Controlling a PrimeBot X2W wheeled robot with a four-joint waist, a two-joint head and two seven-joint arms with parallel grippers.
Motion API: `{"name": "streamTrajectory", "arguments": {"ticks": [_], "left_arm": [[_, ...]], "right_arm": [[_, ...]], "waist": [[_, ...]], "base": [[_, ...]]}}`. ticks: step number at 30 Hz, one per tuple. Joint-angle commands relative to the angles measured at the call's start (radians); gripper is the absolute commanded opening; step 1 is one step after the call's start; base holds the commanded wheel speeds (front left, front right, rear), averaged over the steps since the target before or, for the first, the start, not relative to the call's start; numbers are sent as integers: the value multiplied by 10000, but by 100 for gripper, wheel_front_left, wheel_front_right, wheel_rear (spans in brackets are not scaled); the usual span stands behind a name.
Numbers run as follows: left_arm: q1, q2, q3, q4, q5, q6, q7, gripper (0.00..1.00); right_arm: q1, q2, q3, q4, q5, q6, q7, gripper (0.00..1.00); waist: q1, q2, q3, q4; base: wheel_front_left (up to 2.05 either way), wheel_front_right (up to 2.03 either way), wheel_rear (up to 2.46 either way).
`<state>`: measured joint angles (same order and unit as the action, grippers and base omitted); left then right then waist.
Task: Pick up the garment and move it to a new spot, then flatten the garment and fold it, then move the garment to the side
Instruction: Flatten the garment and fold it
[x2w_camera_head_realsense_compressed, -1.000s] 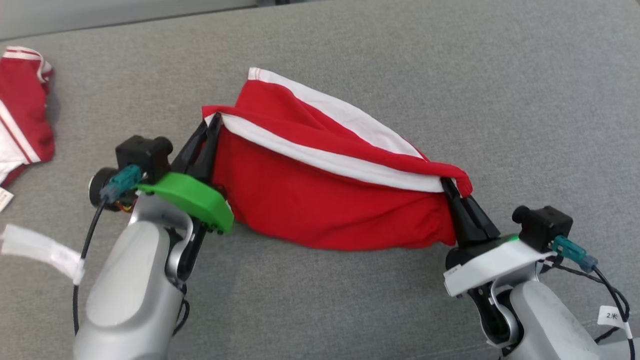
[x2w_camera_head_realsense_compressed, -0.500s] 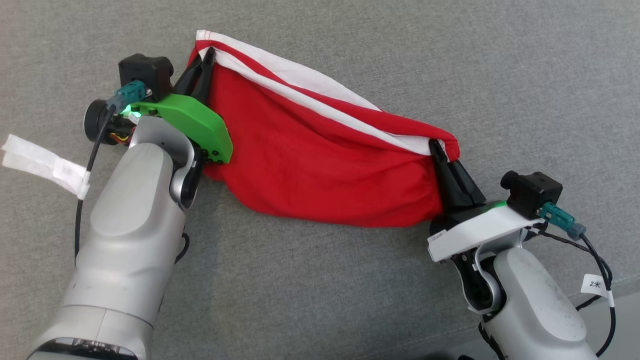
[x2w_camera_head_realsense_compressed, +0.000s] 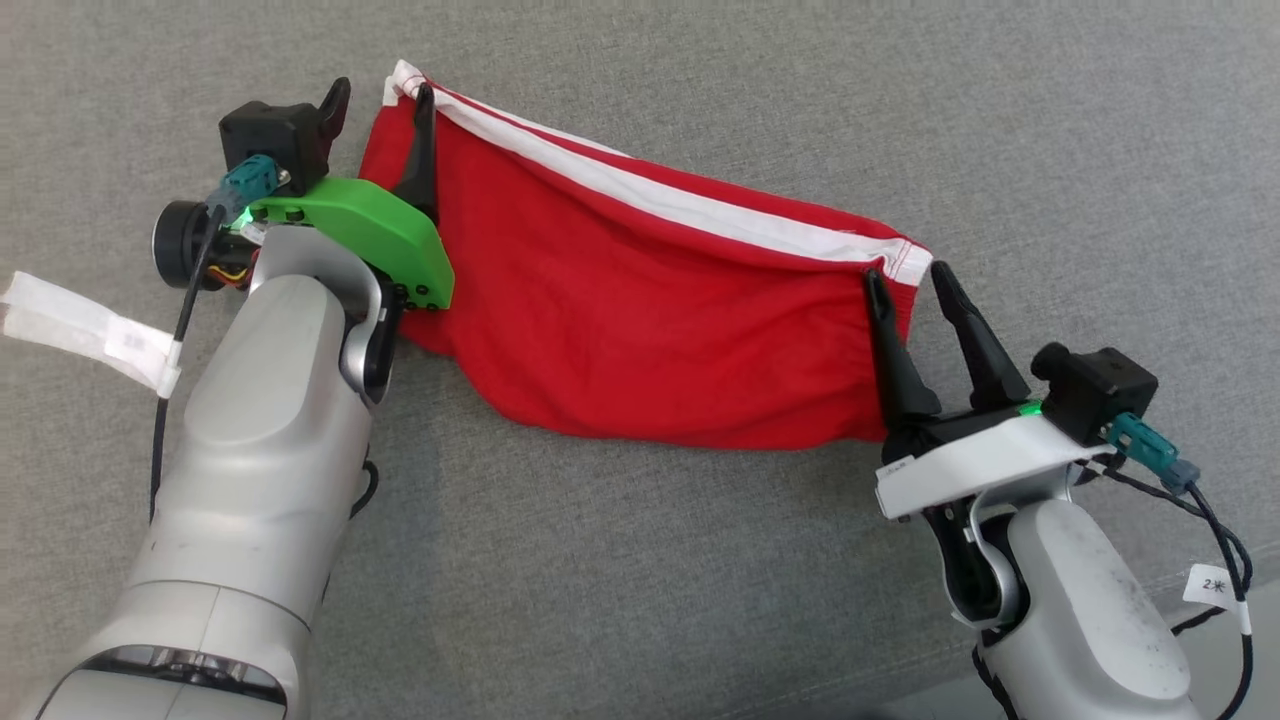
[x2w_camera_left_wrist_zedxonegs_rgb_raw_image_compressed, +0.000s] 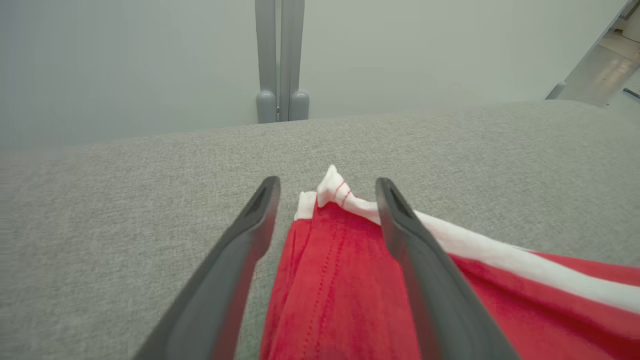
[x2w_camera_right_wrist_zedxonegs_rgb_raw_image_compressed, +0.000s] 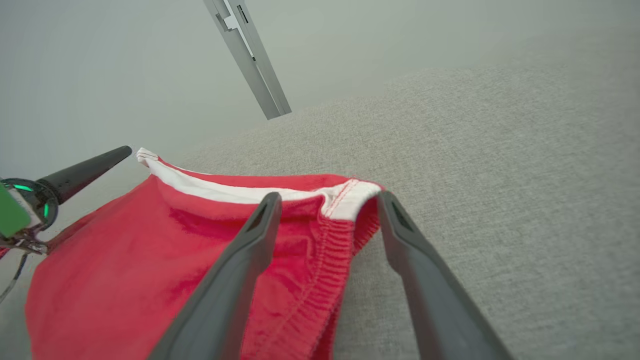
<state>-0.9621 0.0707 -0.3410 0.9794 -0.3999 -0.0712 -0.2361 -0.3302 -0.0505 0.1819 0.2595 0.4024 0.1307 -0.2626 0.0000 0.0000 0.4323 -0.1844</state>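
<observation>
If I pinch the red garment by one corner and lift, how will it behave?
Probably floppy: the red garment lies wrinkled and slack on the grey surface, so a single-corner lift would likely let it drape and bunch. It looks thin and light. The gathered elastic edge near the white band may stretch rather than pull evenly.

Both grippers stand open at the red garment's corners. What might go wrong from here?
1. One finger of the left gripper and one of the right gripper hang over corners of the garment; pulling back low may snag and drag them.
2. Its near edge curves and its right end is gathered, so folding now would likely trap wrinkles.
</observation>
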Motion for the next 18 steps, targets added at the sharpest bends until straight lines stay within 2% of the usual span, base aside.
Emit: {"name": "streamTrajectory", "arguments": {"ticks": [1, 6, 9, 18], "left_arm": [[242, -59, -18, 12, -96, -65, -95, 100], [898, -113, -84, -16, -367, -193, -181, 100], [1335, -142, -137, 271, -596, -190, 237, 100], [1567, 33, -183, 933, -828, 176, 1506, 100]], "right_arm": [[218, -15, -103, -106, -218, 1, -32, 100], [1015, -9, -684, -611, -766, 1, -32, 100], [1497, -9, -1045, -924, -1179, 1, -31, 100], [2119, -6, -1324, -1709, -1657, 1, 48, 100]], "waist": [[0, 0, -299, 163], [0, 0, -936, 422], [0, 0, -1327, 519], [0, 0, -1627, 281]], "base": [[0, 0, 0], [0, 0, 0], [0, 0, 0], [0, 0, 0]]}}
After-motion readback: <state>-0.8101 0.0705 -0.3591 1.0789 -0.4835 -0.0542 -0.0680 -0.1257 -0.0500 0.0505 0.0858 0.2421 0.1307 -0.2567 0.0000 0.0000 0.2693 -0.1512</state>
